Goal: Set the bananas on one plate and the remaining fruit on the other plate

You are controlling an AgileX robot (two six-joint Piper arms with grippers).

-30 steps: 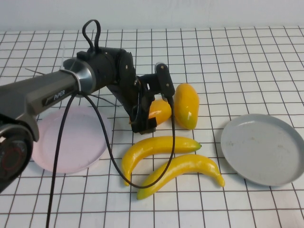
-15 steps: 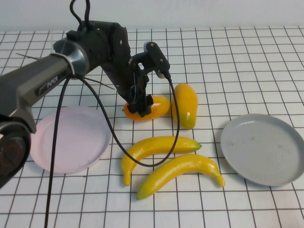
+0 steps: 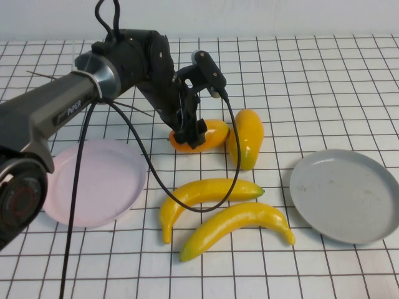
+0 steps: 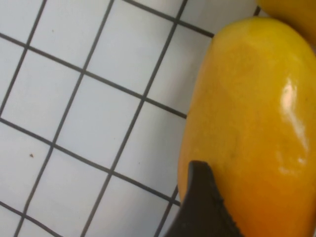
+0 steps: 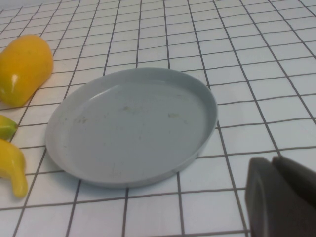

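Observation:
My left gripper reaches in from the left and is shut on the orange-yellow mango, held low over the table beside the yellow mango with a greenish end. In the left wrist view one dark finger presses the mango's side; the other finger is hidden. Two bananas lie in front of the mangoes. The pink plate is at the left and the grey plate at the right. My right gripper is shut and empty beside the grey plate.
The table is a white cloth with a black grid. The left arm's black cable hangs in a loop over the pink plate's edge and the farther banana. The yellow mango and a banana end show in the right wrist view.
My left arm rose and swung back, and its gripper closed on the orange mango, now lying lengthwise close to the yellow mango. Bananas, plates and the right gripper have not moved.

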